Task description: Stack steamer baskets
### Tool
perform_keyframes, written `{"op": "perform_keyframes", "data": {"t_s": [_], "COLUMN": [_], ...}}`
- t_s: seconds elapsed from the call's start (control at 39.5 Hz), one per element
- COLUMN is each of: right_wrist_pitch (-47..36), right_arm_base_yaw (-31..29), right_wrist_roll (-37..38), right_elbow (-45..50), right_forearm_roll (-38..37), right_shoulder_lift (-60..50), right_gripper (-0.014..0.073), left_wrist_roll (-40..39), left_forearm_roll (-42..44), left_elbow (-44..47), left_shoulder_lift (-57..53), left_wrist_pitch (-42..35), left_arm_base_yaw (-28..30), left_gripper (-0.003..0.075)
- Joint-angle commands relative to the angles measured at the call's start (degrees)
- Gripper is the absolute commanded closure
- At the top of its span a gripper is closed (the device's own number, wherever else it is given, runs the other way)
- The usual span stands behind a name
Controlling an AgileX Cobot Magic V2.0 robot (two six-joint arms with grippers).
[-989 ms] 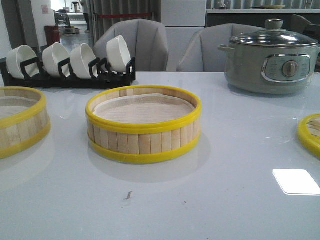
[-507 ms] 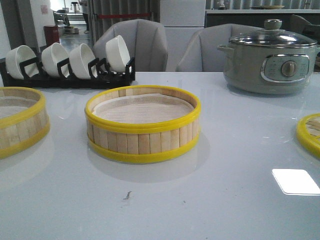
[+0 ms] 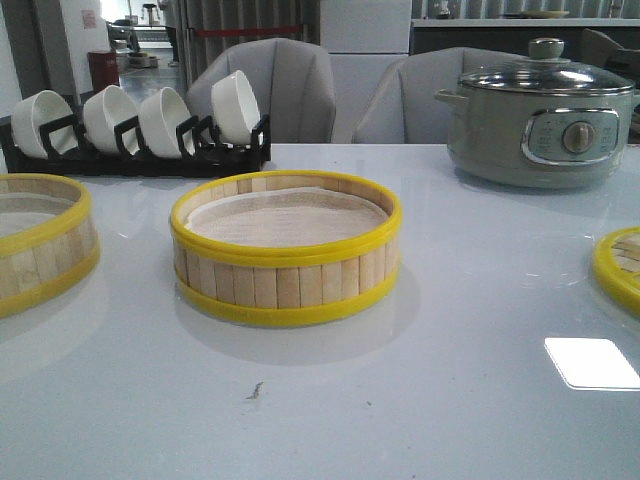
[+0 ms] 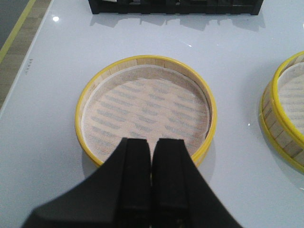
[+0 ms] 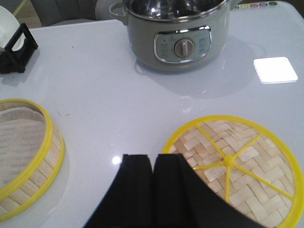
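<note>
Hung above the left basket (image 4: 145, 111) with left gripper (image 4: 151, 154) squeezed tight, empty. Same for right gripper (image 5: 153, 168), by the lid (image 5: 235, 166).

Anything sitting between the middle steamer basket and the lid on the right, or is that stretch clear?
Bare tabletop only. In the front view nothing sits between the middle basket and the lid; the right wrist view shows the same, with only light glare on the surface.
</note>
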Motion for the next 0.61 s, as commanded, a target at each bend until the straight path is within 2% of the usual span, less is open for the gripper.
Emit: {"op": "perform_keyframes", "data": {"t_s": [0.0,0.13,0.18,0.25,0.33,0.38,0.58], "right_wrist_pitch": [-6.29,-5.43,-4.52,-2.87,-1.90,-2.10,-3.45], "right_arm_base_yaw": [0.04,0.04,0.04,0.04,0.04,0.04,0.04], "right_wrist_roll": [-0.23,-0.23,-0.23,-0.23,-0.23,-0.23,-0.23], "right_elbow": [-2.24,-2.24,-2.24,-2.24,-2.24,-2.24,-2.24], "right_forearm_roll": [-0.11,-0.11,-0.11,-0.11,-0.36,-0.42,-0.55], "right_shoulder_lift": [-0.11,-0.11,-0.11,-0.11,-0.11,-0.11,-0.11], "right_gripper": [0.0540,0.0529,0.0488,0.0372,0.0219,0.0167,0.0161], "left_wrist_roll": [0.14,0.14,0.14,0.14,0.14,0.14,0.14], "left_forearm_roll": [0.04,-0.29,-0.69,-1.19,-1.31,-1.31,-1.73], "left_elbow": [-1.64,-1.64,-1.64,-1.64,-1.64,-1.64,-1.64], "left_shoulder_lift": [-0.56,-0.56,-0.56,-0.56,-0.56,-0.56,-0.56], "left_wrist_pitch": [-3.41,-3.41,-3.30,-2.78,-2.41,-2.28,-2.16], "left_arm_base_yaw": [0.05,0.05,0.05,0.05,0.05,0.05,0.05], "left_gripper": [0.0631,0.0631,0.0631,0.0631,0.0631,0.0631,0.0631]}}
